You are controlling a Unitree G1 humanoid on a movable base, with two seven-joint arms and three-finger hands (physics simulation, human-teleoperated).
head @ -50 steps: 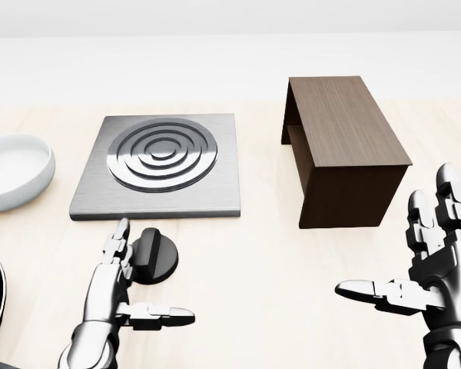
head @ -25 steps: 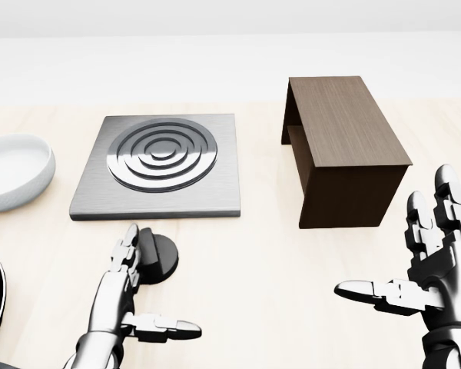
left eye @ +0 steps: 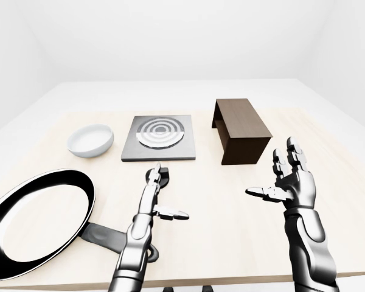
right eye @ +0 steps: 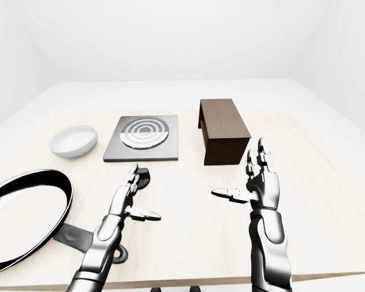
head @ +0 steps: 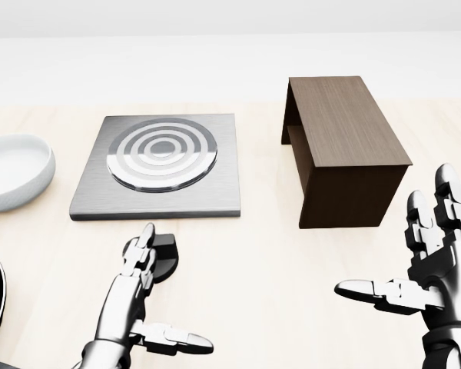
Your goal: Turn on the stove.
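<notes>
Stove point(head: 157, 165) on worktop point(head: 246, 277): rings now paler than a second ago, apparently lit; left hand point(head: 142, 296) splayed, drawn right across knob point(head: 165, 257); right hand point(head: 419, 273) open, idle.

Chrome left hand point(head: 134, 296) and right hand point(head: 426, 265), dark-jointed segmented fingers

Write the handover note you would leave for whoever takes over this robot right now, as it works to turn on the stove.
Left hand: open, fingertips over the black knob, thumb out to the side, not closed round it.
Right hand: open, raised, empty, below the brown shelf.
Stove plate: rings look pale; whether it is on cannot be told from the pictures.
Nearby: white bowl, frying pan at left.
Left: check the knob position, grip and turn if needed.
</notes>
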